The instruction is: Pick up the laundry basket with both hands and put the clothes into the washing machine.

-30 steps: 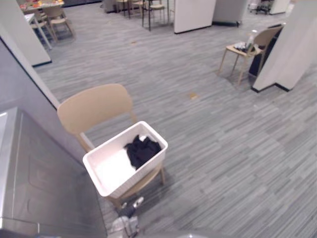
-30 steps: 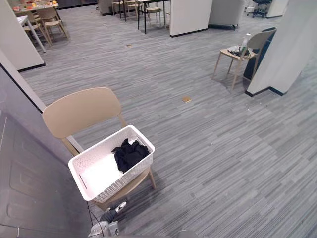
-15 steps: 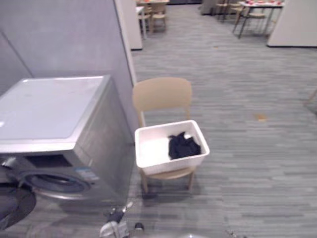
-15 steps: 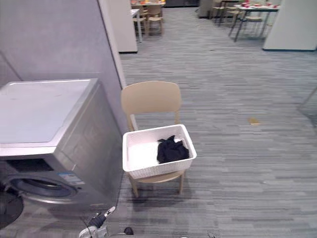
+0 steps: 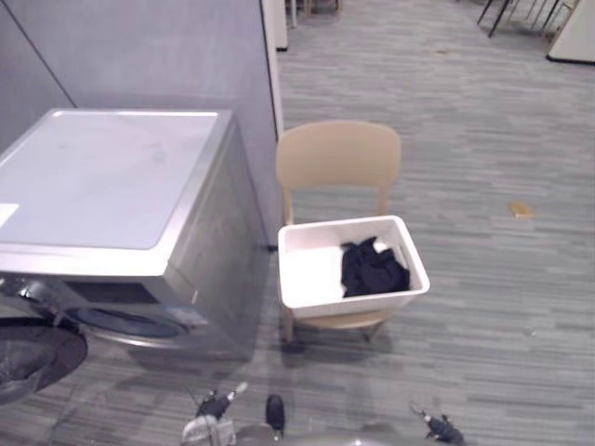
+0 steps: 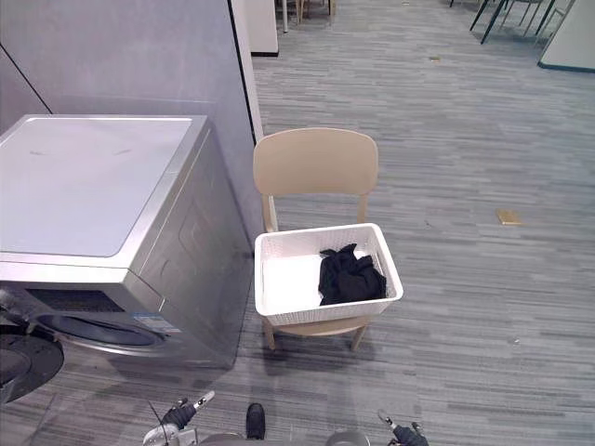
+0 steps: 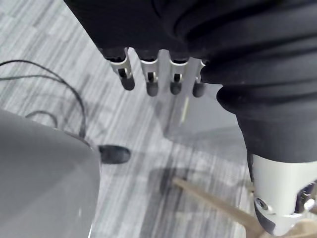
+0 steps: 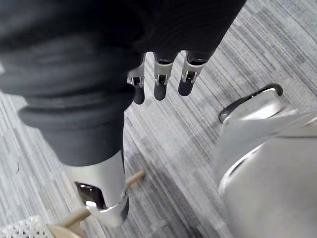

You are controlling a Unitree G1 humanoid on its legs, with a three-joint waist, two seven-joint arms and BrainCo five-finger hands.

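A white laundry basket (image 5: 353, 300) sits on the seat of a tan wooden chair (image 5: 337, 153), with black clothes (image 5: 372, 269) bunched in its right half. Left of the chair stands a silver washing machine (image 5: 102, 177); its round front opening (image 5: 125, 322) faces me and its dark door (image 5: 33, 358) hangs open at the lower left. My left hand (image 5: 212, 423) and right hand (image 5: 437, 427) hang low at the near edge, well short of the basket. Both wrist views show straight fingers (image 7: 148, 82) (image 8: 159, 84) over the floor, holding nothing.
A grey partition wall (image 5: 139, 46) rises behind the washing machine and ends beside the chair. Striped grey carpet spreads to the right, with a small brown patch (image 5: 522, 210) on it. A chair leg (image 7: 213, 201) and a basket corner (image 8: 20, 229) show past my hands.
The camera has swung left and tilted down, bringing the washing machine and its open door into view. The basket and chair have not moved. My hands now show at the bottom.
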